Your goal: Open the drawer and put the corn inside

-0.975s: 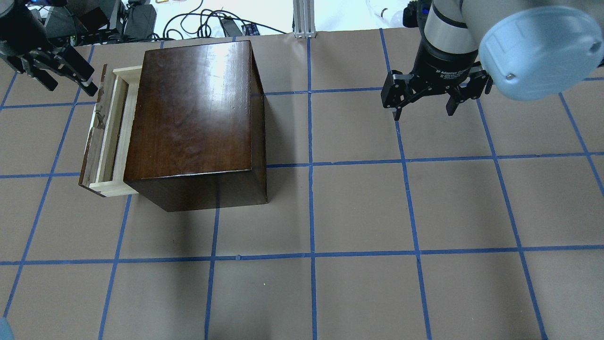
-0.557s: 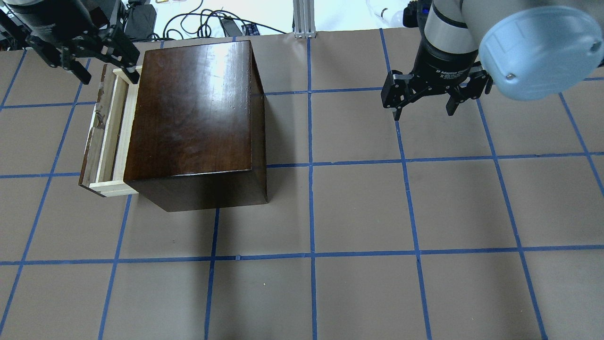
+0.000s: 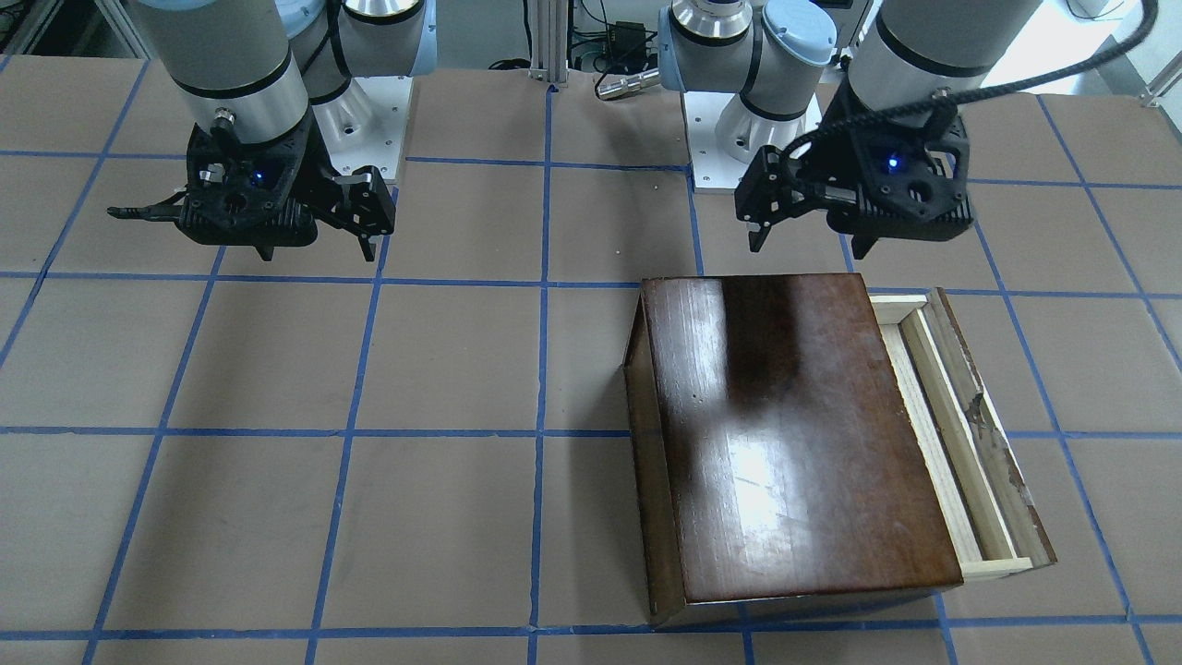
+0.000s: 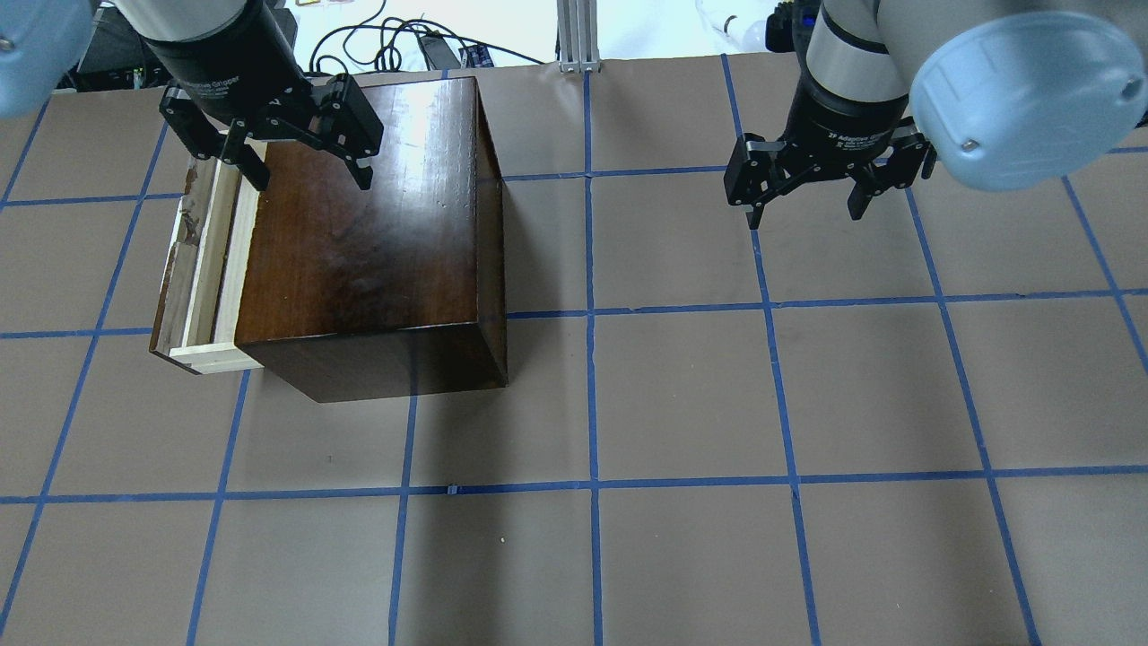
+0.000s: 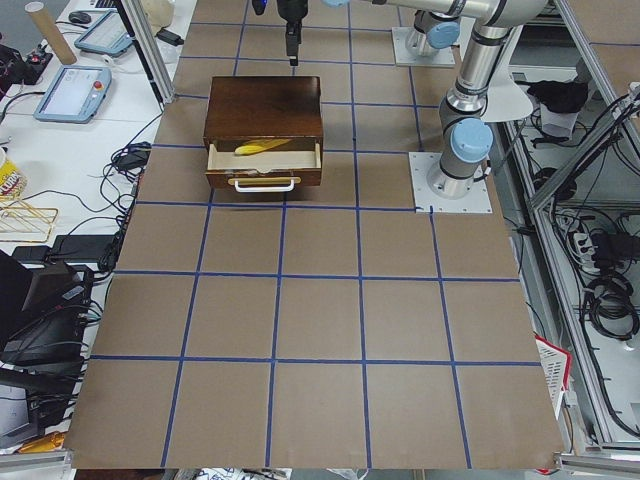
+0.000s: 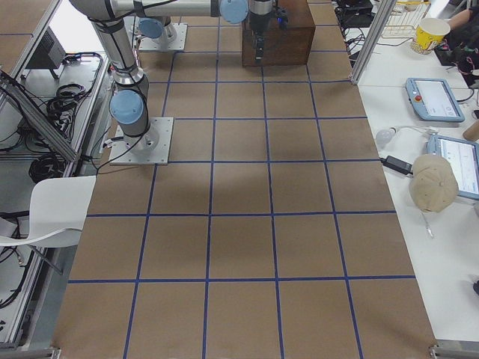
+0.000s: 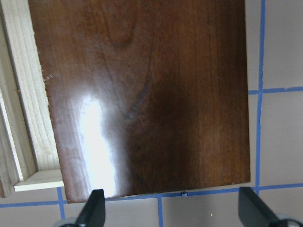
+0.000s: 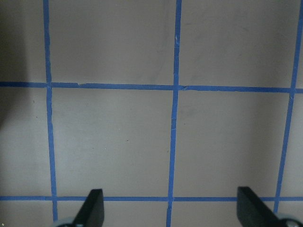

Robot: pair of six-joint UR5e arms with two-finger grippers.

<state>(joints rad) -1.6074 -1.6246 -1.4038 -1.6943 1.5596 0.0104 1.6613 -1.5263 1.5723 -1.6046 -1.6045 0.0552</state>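
Observation:
The glossy dark-brown wooden box (image 4: pixel 368 233) stands on the table's left half. Its drawer (image 4: pixel 208 260) is pulled partly out to the left, showing pale wood sides and a worn dark front panel (image 3: pixel 983 425). The yellow corn (image 5: pixel 262 148) lies inside the open drawer; it shows only in the exterior left view. My left gripper (image 4: pixel 311 178) is open and empty, hovering over the box's far top edge (image 7: pixel 142 94). My right gripper (image 4: pixel 804 215) is open and empty, above bare table far to the right of the box.
Brown paper with a blue tape grid (image 4: pixel 592 484) covers the table. Cables and gear (image 4: pixel 404 45) and an aluminium post (image 4: pixel 578 36) lie beyond the far edge. The arm bases (image 3: pixel 369 120) stand at the robot's side.
My left gripper has moved right, from beyond the drawer's far left corner to above the box's top. The right arm, box and drawer have not moved.

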